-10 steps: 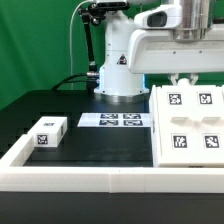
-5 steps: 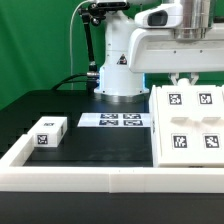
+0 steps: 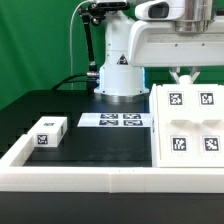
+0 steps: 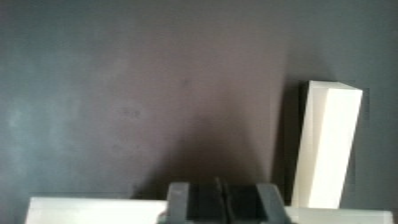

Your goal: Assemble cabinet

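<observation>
Exterior view: the cabinet (image 3: 186, 125) stands with its tagged face toward the camera on the black table (image 3: 100, 145), just behind the white border rail (image 3: 90, 180). The gripper (image 3: 184, 77) hangs just above the cabinet's top edge. In the wrist view its jaws stand pressed together with nothing between them.

If the arm came down with the jaws like this, they would likely knock or shove the cabinet rather than take hold of anything. The small tagged block (image 3: 47, 131) sits well apart from the cabinet, beyond the marker board (image 3: 112, 121), so reaching it means a long move.

The cabinet's right side is cut off by the frame. I cannot tell whether the gripper touches the cabinet. The wrist view shows a white bar (image 4: 326, 140) that I cannot identify.
</observation>
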Tool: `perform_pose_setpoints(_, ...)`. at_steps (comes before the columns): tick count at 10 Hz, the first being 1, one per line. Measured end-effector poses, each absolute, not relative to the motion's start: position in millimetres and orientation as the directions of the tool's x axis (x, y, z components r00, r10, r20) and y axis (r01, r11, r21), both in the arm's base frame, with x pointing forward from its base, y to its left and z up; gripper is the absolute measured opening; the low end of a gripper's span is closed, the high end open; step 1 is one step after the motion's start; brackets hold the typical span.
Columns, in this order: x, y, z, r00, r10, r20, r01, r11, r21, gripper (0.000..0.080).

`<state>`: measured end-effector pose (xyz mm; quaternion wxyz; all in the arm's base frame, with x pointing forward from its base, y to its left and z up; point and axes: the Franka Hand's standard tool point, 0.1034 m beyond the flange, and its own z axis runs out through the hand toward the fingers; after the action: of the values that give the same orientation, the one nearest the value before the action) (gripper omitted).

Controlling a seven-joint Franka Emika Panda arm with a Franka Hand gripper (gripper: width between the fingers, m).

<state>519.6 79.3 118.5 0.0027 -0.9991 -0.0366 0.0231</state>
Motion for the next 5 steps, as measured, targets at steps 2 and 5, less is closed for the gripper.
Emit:
perform_pose_setpoints(2,519.4,79.3,118.1,0.996,0.073,-0.047,0.073,-0.997,-0.007,0.0002)
perform_pose_setpoints(5,526.4,77.0,129.8,0.994,0.078,-0.073,0.078,-0.997,-0.004,0.0002)
